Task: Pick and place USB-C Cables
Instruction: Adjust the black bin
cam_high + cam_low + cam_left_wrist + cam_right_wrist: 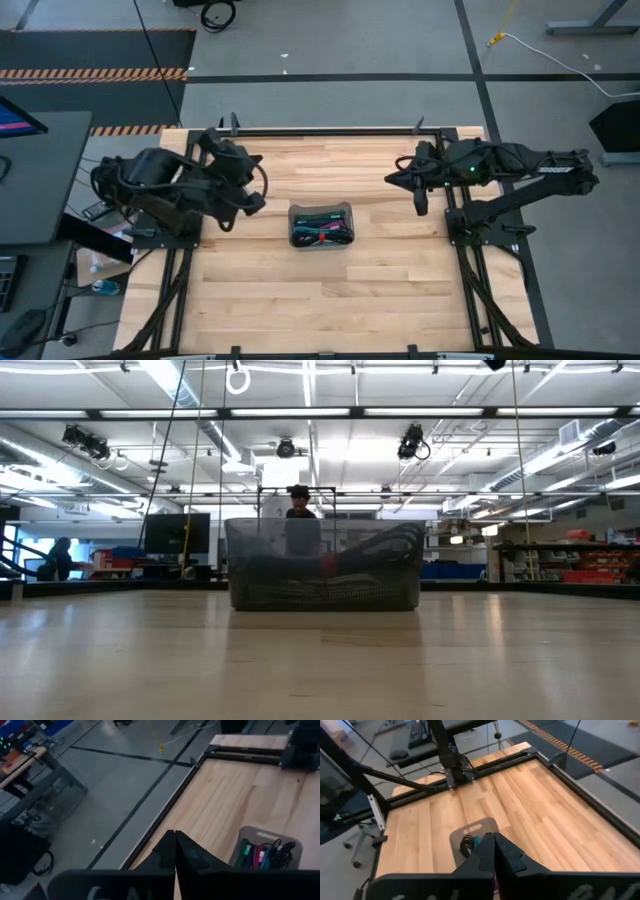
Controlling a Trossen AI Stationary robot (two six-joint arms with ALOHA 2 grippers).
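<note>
USB-C cables [322, 230] heaped in translucent tray [320, 208], mid-surface, between both tools. Left tool [262, 203] fully closed, empty; right tool [392, 179] likewise. Step probably first pick: open wide, descend vertical, single out top cord, avoid tray wall

Light wood table [390, 290], black rails along the edges. Only a translucent grey tray [320, 209] sits directly on it, approx mid-table, w/ USB-C cables [322, 230] heaped inside. Rest's bare planks.

L arm [175, 190] folded at left edge, R arm [500, 170] at right edge, both jaws closed, empty
</note>
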